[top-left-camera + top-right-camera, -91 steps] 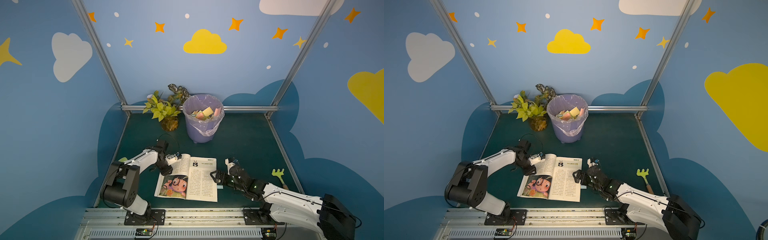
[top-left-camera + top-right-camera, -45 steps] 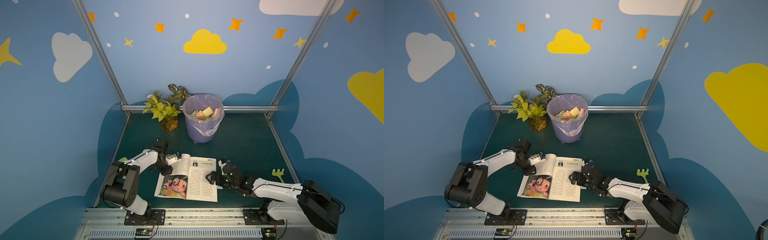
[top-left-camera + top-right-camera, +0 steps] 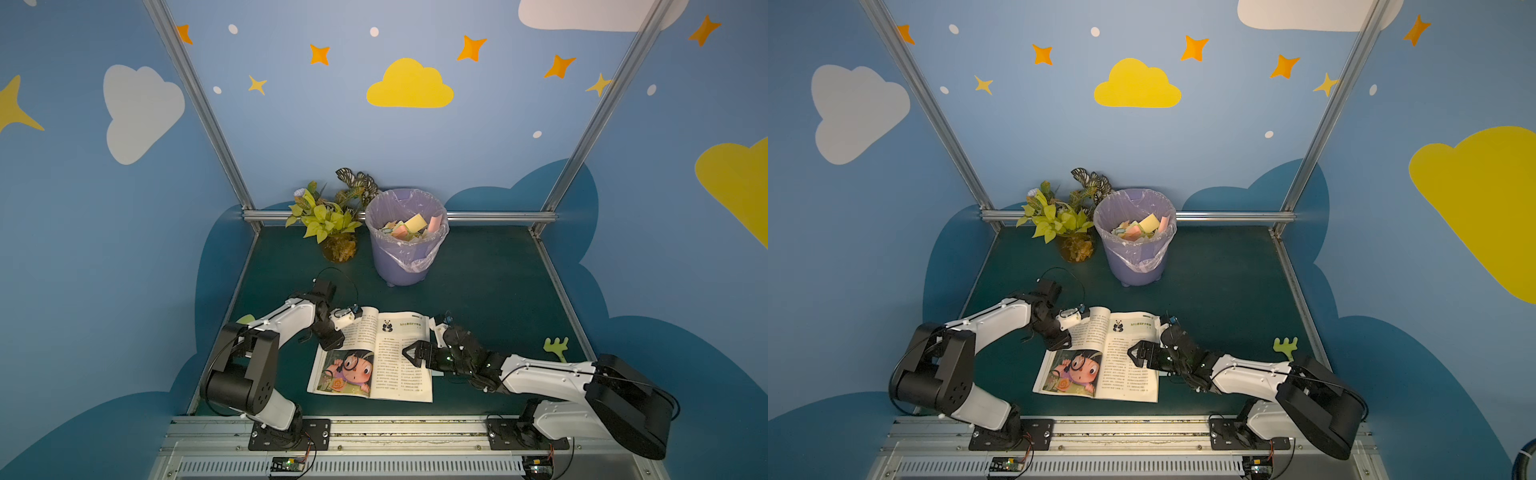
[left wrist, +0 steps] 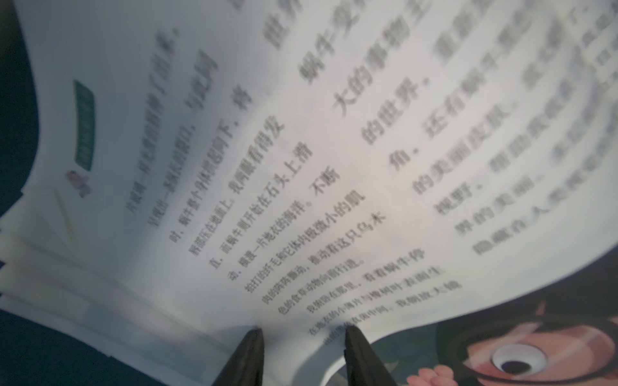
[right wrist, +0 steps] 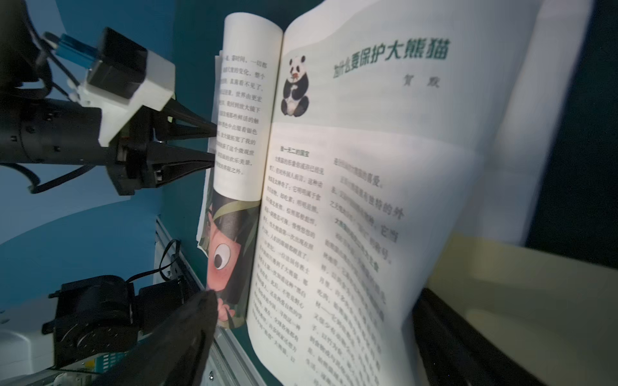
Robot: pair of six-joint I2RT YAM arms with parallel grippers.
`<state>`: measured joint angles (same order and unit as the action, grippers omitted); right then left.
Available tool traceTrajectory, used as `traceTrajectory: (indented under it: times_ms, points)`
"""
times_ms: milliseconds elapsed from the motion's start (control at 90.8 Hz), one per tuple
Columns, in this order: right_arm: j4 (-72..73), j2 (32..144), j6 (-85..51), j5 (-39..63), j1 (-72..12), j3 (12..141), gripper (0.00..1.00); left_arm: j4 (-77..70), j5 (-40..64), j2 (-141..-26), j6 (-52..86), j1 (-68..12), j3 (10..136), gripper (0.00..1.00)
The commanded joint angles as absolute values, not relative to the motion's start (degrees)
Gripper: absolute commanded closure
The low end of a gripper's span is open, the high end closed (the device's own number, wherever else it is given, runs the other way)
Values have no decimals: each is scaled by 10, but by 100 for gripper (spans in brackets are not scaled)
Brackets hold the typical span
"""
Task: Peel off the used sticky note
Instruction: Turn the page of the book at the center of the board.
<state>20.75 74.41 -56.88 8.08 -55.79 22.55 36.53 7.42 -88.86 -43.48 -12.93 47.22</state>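
- Right gripper (image 3: pixel 409 354) is held with jaws spread wide and empty, low over the right page of the open book (image 3: pixel 395 374).
- The sticky note (image 5: pixel 508 267), pale yellow, is seen in the right wrist view at that page's outer edge, just beside one finger.
- Only its free edge should be pinched, and the peel drawn slowly along the page so no paper is torn.
- The left gripper (image 3: pixel 334 344), jaws narrowly parted, is pressed on the left page; such bracing is needed during the peel.

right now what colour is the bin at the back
The bin is pale purple, clearest in a top view.
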Motion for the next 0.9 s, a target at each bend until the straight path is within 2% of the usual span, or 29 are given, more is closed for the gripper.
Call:
traceTrajectory:
  times_ms: [0, 330, 573, 892]
  points:
    - [258, 755, -581, 86, -568, 226, 4, 369, 75, -886, -435, -131, 463, 56]
    - [305, 814, -592, 106, -578, 250, 5, 369, 76, -884, -436, -131, 464, 56]
    - [235, 818, -555, 90, -633, 348, 5, 379, 101, -871, -438, -126, 468, 57]
    - [219, 976, -554, 109, -667, 501, 4, 438, 250, -818, -436, -10, 525, 58]
